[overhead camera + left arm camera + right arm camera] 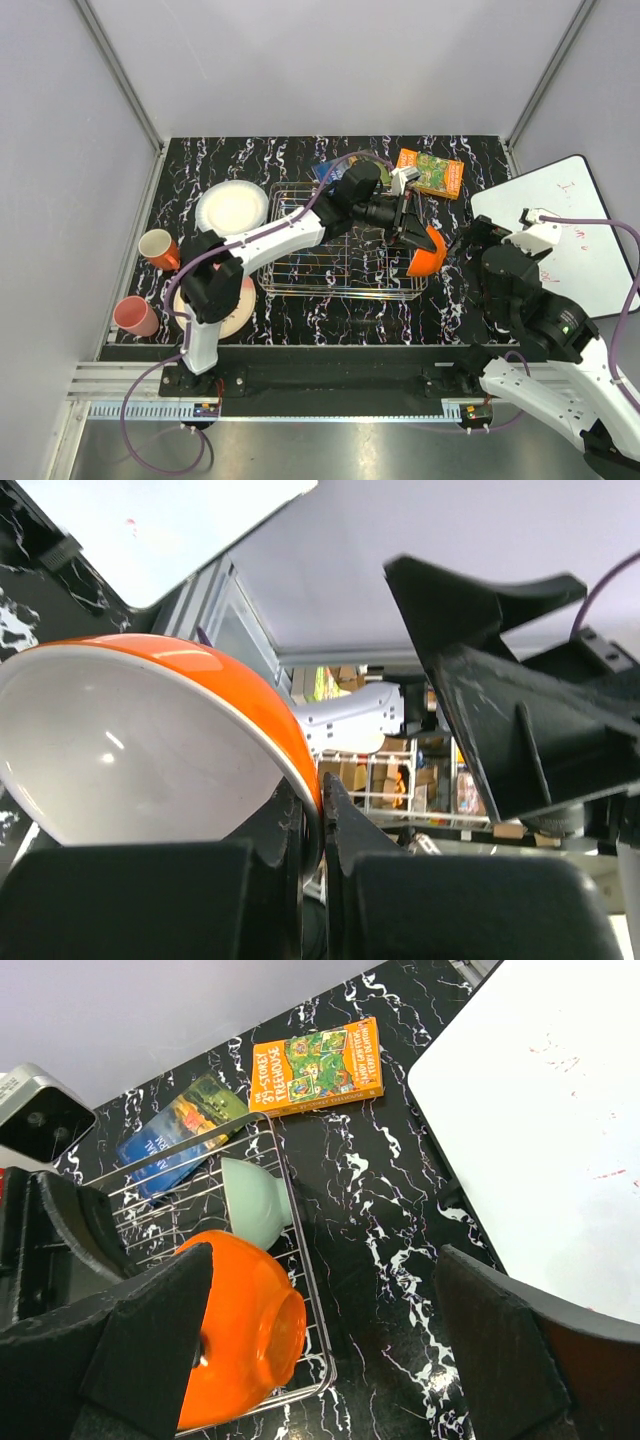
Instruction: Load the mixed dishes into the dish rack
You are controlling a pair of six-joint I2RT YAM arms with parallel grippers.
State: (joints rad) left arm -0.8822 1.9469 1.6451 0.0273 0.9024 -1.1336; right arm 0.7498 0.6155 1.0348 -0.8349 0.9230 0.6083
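Note:
My left gripper (pixel 414 238) reaches over the silver wire dish rack (pixel 300 262) and is shut on the rim of the orange-outside cream bowl (pixel 427 256). It holds the bowl tilted on its side at the rack's right end. The wrist view shows the fingers pinching the rim (pixel 322 815). A pale green bowl (pixel 254 1200) lies on its side in the rack just behind the orange bowl (pixel 245 1335). My right gripper (pixel 330 1360) is open and empty, just right of the rack. A white plate (pixel 232 207), a pink-and-cream plate (pixel 228 310) and a small pink cup (pixel 135 316) sit left of the rack.
An orange mug (pixel 158 248) stands at the far left. An orange printed book (pixel 430 172) and a blue one (pixel 328 170) lie behind the rack. A white board with red writing (pixel 575 235) lies at the right. Grey walls enclose the table.

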